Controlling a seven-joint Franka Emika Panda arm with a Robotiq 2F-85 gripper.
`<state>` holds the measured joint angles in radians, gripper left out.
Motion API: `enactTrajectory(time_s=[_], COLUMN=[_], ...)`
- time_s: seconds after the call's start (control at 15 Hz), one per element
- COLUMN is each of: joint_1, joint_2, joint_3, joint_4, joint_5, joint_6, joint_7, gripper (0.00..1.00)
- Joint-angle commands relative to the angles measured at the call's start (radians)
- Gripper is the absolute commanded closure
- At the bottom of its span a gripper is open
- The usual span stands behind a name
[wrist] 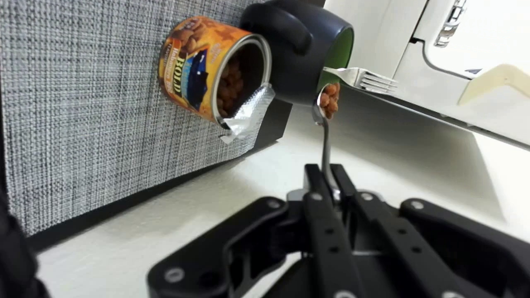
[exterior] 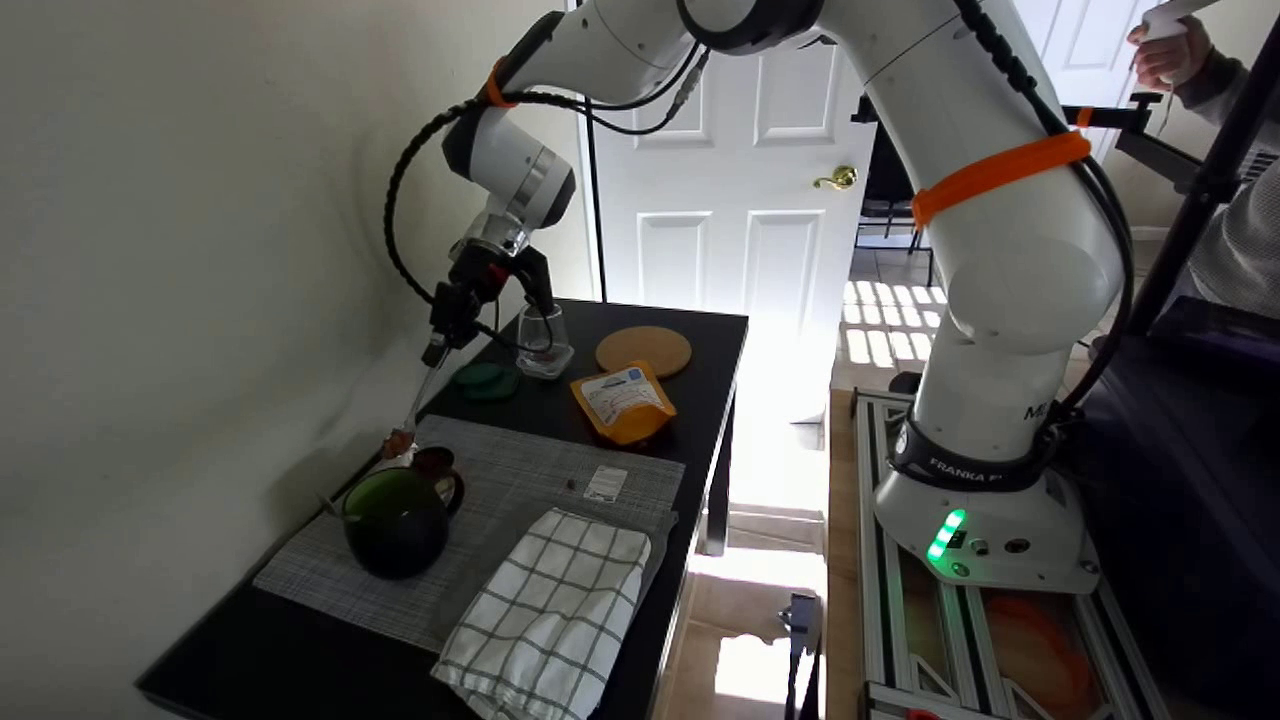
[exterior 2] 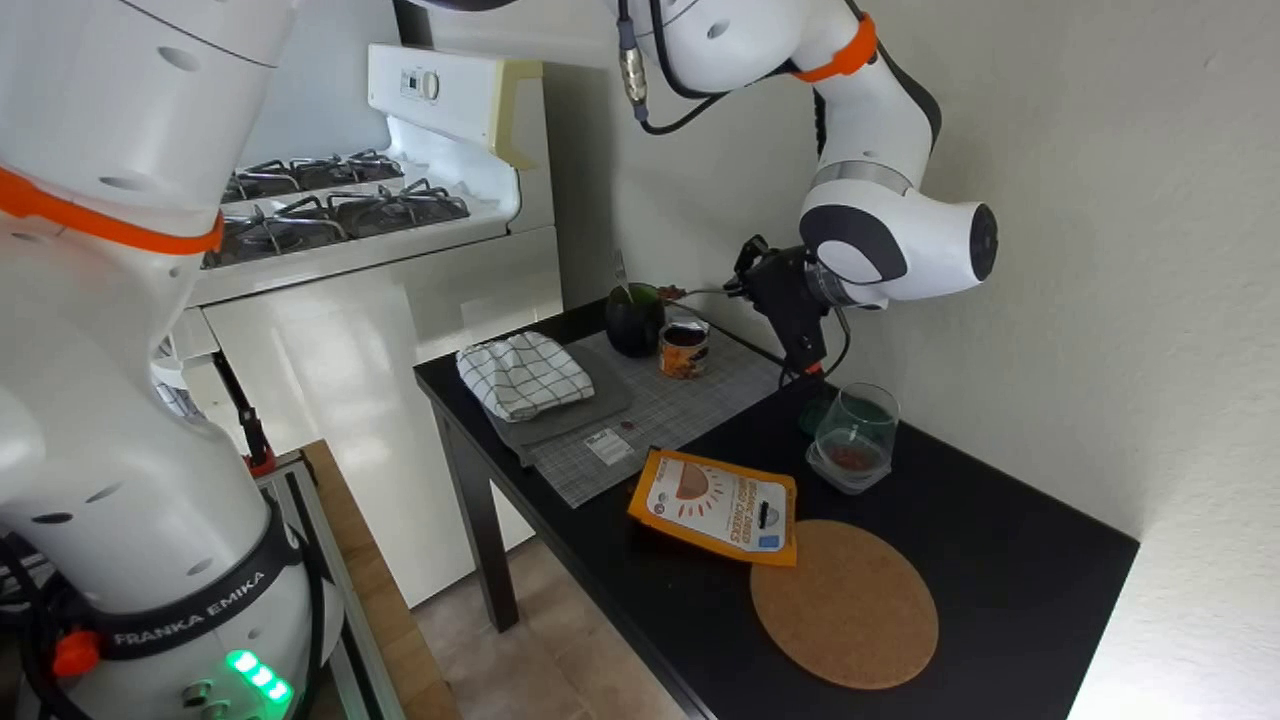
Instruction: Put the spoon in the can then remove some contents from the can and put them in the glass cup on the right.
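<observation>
nuts (wrist: 330, 100) heap the spoon (wrist: 326, 140) pinched in the claw (wrist: 326, 169), outside the opened can (wrist: 209, 72) on the grey mat (wrist: 74, 103), so dipping and scooping look done. carrying and tipping this load into the glass cup (exterior 2: 858, 425), farther along the worktop (exterior 2: 1005, 570), seems left; reddish-brown bits (exterior 2: 853, 457) show low in that cup, though whether they are nuts cannot be told.

Mug (wrist: 300, 72), fork (wrist: 359, 78), can (wrist: 209, 68) ahead, mat (wrist: 87, 111) — seemingly — partly passable

Spoon handle (wrist: 326, 149) partly hidden, person (exterior: 1245, 250) cropped
</observation>
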<state>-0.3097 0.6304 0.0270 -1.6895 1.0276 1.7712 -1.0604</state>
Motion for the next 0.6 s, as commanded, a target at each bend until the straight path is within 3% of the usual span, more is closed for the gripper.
enactTrajectory(time_s=[0.0, 0.53], joint_1=[0.002, 0.025], joint_2=[-0.082, -0.318], joint_3=[-0.022, -0.084], joint_4=[-0.090, -0.338], joint_5=[0.062, 0.140], joint_6=[-0.044, -0.037], joint_7=[-0.031, -0.034], gripper=[0.98, 0.98])
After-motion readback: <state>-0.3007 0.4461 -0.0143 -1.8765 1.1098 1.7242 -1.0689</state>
